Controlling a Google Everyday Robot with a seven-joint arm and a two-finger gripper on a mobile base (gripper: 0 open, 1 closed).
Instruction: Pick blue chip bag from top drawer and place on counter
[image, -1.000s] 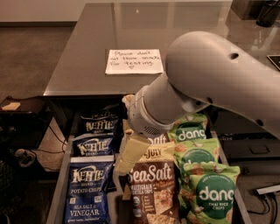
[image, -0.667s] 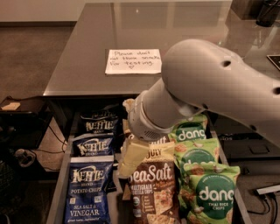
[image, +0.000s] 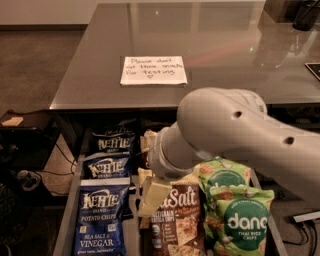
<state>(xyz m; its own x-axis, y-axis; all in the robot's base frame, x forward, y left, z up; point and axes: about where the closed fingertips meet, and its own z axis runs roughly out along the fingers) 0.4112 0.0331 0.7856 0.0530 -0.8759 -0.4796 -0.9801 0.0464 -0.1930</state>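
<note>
Three blue Kettle chip bags lie in the left column of the open top drawer (image: 64, 225): a near one (image: 100, 220), a middle one (image: 106, 166) and a far one (image: 114, 141). My gripper (image: 150, 194) hangs from the large white arm (image: 235, 135). It is low over the drawer, at the seam between the blue column and the brown Sea Salt bags (image: 177, 215), just right of the near blue bag. It holds nothing that I can see. The dark grey counter (image: 210, 35) lies beyond the drawer and bears the white handwritten note (image: 153, 70).
Green dang bags (image: 240, 220) fill the drawer's right column. The arm hides the far middle of the drawer. A dark object (image: 306, 14) stands at the counter's far right corner. Cables and a low dark shelf (image: 20, 125) are on the floor at left.
The arm has swung lower in the view. The gripper has dropped toward the near end of the drawer, between the blue and brown columns.
</note>
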